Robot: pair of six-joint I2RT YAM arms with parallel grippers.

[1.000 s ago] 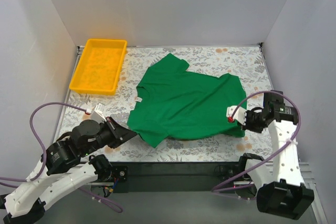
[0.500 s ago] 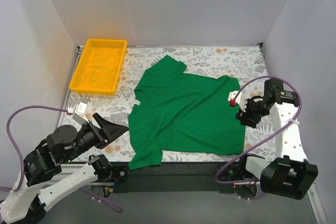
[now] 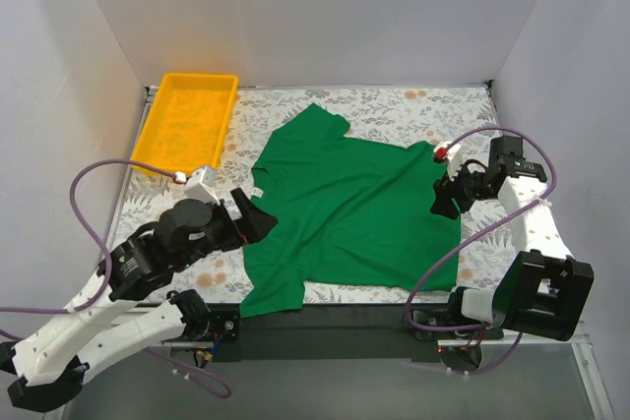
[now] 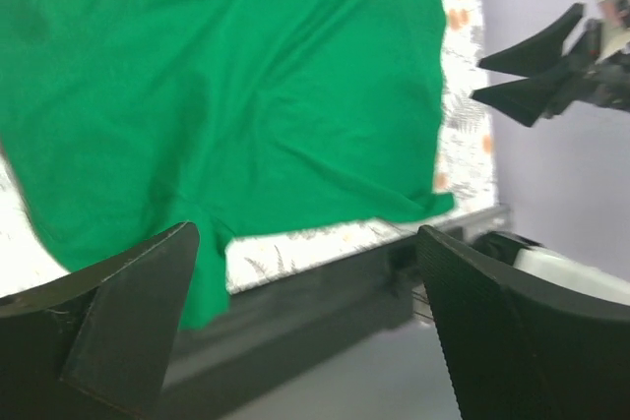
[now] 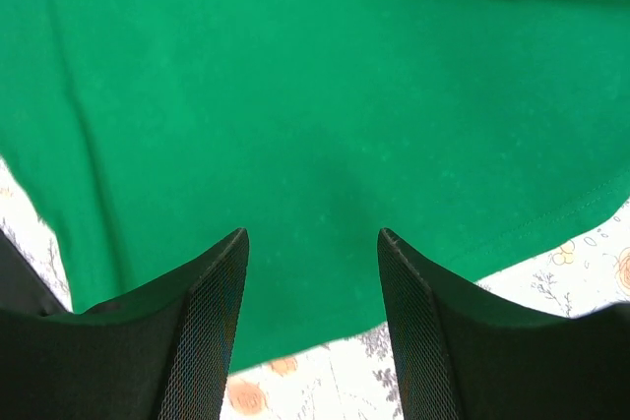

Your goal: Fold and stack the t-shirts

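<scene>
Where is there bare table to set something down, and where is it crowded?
Free: the far table strip between yellow tray, back wall and t-shirt. Crowded: both shirt sides, where left tool and right tool hover.

Bright green short-sleeved t-shirt [image 3: 345, 209], 1 garment, spread unfolded at frame centre (collar and white label [image 3: 258, 192] at left), lightly wrinkled.

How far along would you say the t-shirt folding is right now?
Early. The green t-shirt lies spread flat on the table, unfolded. Nothing is in hand: the left gripper by the collar and the right gripper by the hem are both open. Every fold and the stacking remain.
</scene>
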